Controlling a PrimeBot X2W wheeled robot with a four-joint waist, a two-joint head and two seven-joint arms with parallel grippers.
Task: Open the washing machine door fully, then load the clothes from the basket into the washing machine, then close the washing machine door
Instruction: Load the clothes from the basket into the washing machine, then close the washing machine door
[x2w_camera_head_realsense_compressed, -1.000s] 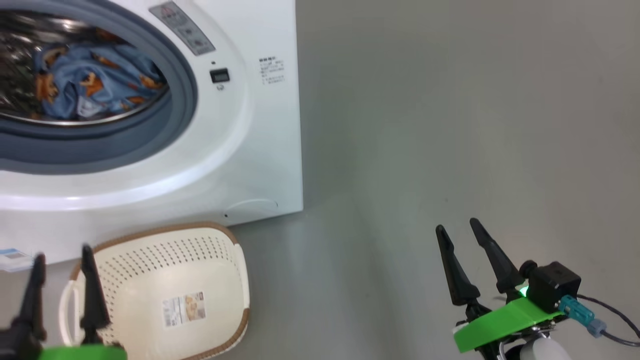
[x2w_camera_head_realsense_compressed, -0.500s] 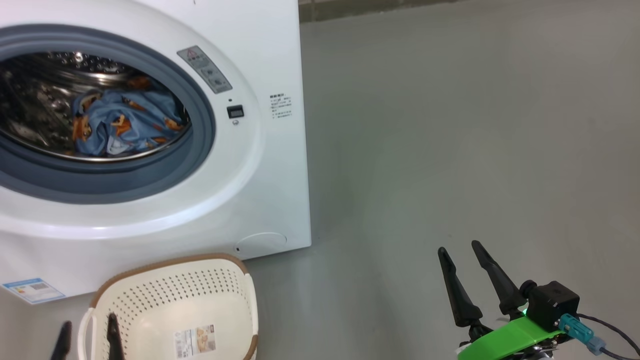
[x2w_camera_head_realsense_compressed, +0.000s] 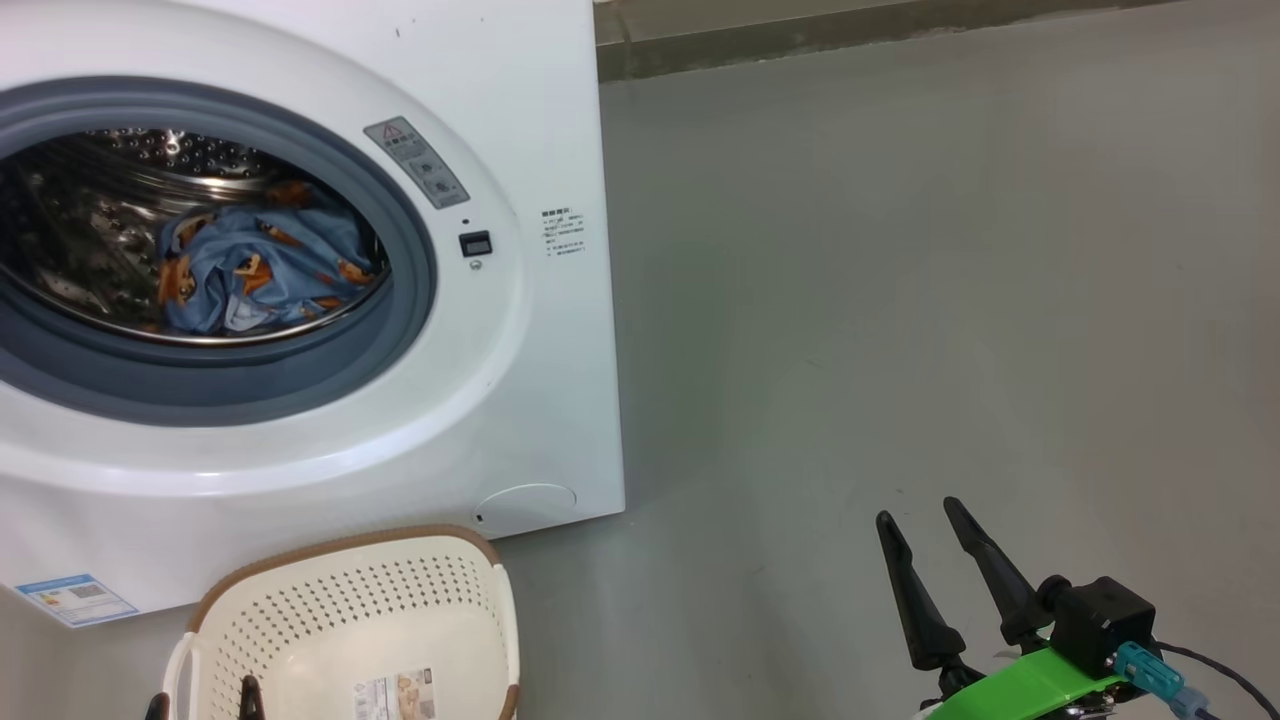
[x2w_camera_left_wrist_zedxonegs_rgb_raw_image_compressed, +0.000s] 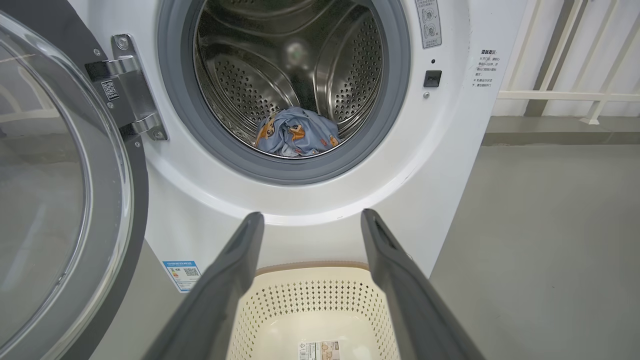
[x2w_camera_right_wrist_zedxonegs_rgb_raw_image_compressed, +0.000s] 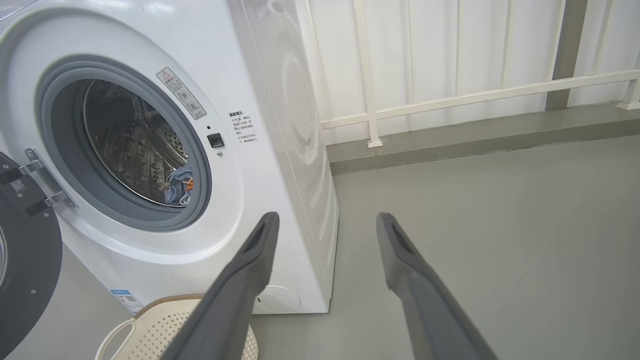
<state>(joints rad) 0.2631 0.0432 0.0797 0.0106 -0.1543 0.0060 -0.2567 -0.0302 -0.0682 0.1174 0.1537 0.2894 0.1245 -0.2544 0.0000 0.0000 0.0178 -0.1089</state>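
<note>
washer (x2w_camera_head_realsense_compressed: 540, 400): white front-loader, upright on the floor, mouth open, grey gasket and steel drum showing | door (x2w_camera_left_wrist_zedxonegs_rgb_raw_image_compressed: 50, 200): black rim, clear glass, swung wide on its hinge, left of the mouth | clothes (x2w_camera_head_realsense_compressed: 260, 275): blue printed bundle, low in the drum | basket (x2w_camera_head_realsense_compressed: 350, 600): cream, brown rim, upright on the floor just before the washer, bottom label showing

**Robot hardware: visual condition**

Right gripper (x2w_camera_head_realsense_compressed: 918, 514): two long, tapered matt-black fingers with pointed tips, seated on a bright green bracket (x2w_camera_head_realsense_compressed: 1020, 685). A black box-shaped module (x2w_camera_head_realsense_compressed: 1100, 615) is mounted behind, fitted with a teal plug (x2w_camera_head_realsense_compressed: 1140, 662) and a thin dark cable (x2w_camera_head_realsense_compressed: 1215, 673). Left gripper (x2w_camera_left_wrist_zedxonegs_rgb_raw_image_compressed: 311, 216): matching dark grey fingers, each with a shallow groove on its inner face.
</note>
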